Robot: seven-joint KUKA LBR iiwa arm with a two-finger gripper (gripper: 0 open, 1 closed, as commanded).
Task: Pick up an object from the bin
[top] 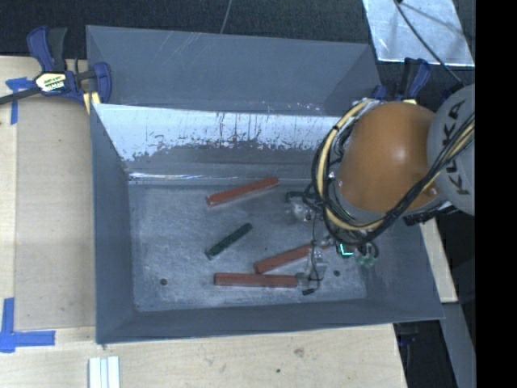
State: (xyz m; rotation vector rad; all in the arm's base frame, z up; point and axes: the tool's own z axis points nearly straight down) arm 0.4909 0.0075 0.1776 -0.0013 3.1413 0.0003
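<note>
From my console I looked down into the grey metal bin [113,241], whose floor was scuffed and speckled pale, with dark scratches streaking the top of its back wall. It sat on a light tabletop [48,217], and beyond its far rim the room was dark. The arm came in from the right, and its rounded orange cover [384,160], ringed with looped cables [327,168], hid much of the bin's right side. The gripper [311,275] was down near the floor in the front right part of the bin. Whether it was spread or closed I could not tell, as the wrist hardware crowded it. Its tip stood at the right end of a long reddish-brown stick [254,280] lying flat near the front wall, though I could not tell whether it touched the stick. Just above that, a shorter reddish-brown stick [283,259] lay slanted, its right end close beside the gripper. A dark green stick [229,240] lay tilted near the middle of the floor, apart from the gripper. Another reddish-brown stick [242,191] rested towards the back wall, well apart from the others.
</note>
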